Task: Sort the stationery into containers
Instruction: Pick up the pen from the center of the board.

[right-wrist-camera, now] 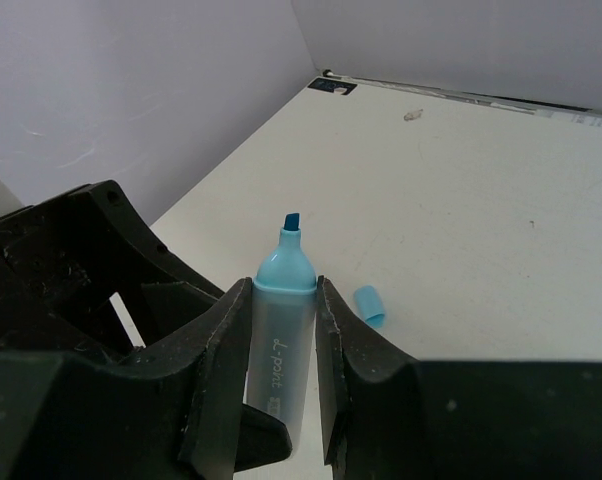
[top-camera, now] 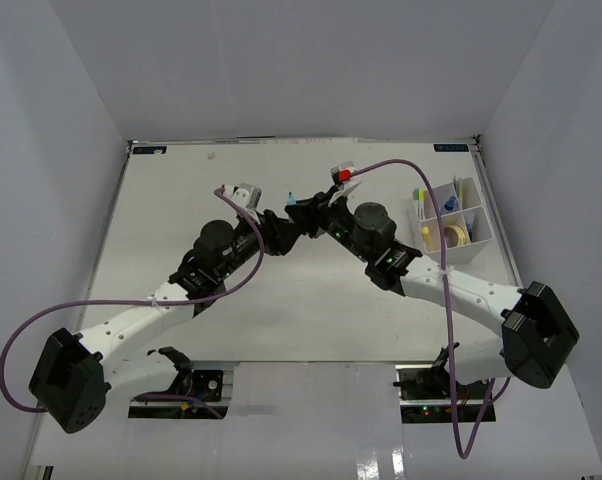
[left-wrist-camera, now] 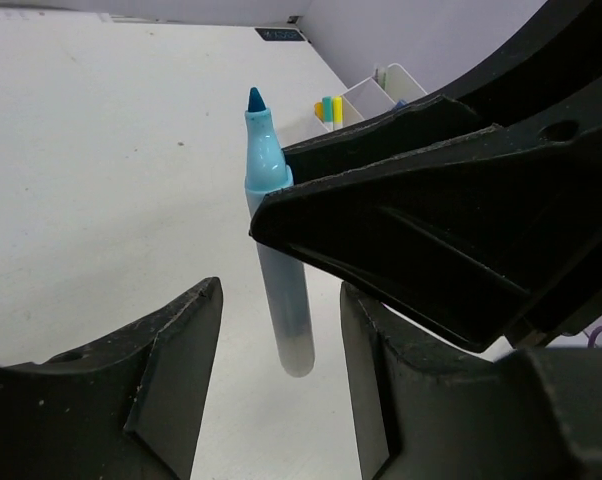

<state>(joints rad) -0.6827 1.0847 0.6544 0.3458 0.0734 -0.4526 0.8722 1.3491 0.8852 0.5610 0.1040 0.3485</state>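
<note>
Highlighter [right-wrist-camera: 284,282], light blue with a translucent barrel, uncapped, chisel tip up, roughly upright above mid counter [top-camera: 181,200]. Print on the barrel is partly covered by a finger and not fully readable.

Right gripper [right-wrist-camera: 281,320]: jaws closed on the highlighter barrel, one finger pressed against each side, tip and collar sticking out above them. The barrel's lower end is cut off in the right wrist view.

Left gripper [left-wrist-camera: 281,300]: jaws spread wide and holding nothing. The highlighter's lower end hangs in the gap between them, with counter visible on both sides of it, so no contact can be seen. In the left wrist view a right-gripper finger crosses in front of the barrel and hides its middle.

Blue cap [right-wrist-camera: 371,305] lies loose on the counter well below the right gripper, on its side.

Organizer box [top-camera: 478,205] sits at the right side of the counter, well apart from both grippers. It is white and divided, with yellow and blue items standing in its compartments; they are too small to name exactly. From the left wrist only one corner of the box shows, the rest being hidden behind the right gripper.

In the top view both arms meet at the centre and their fingers overlap, so the grip itself is hard to make out there.
</note>
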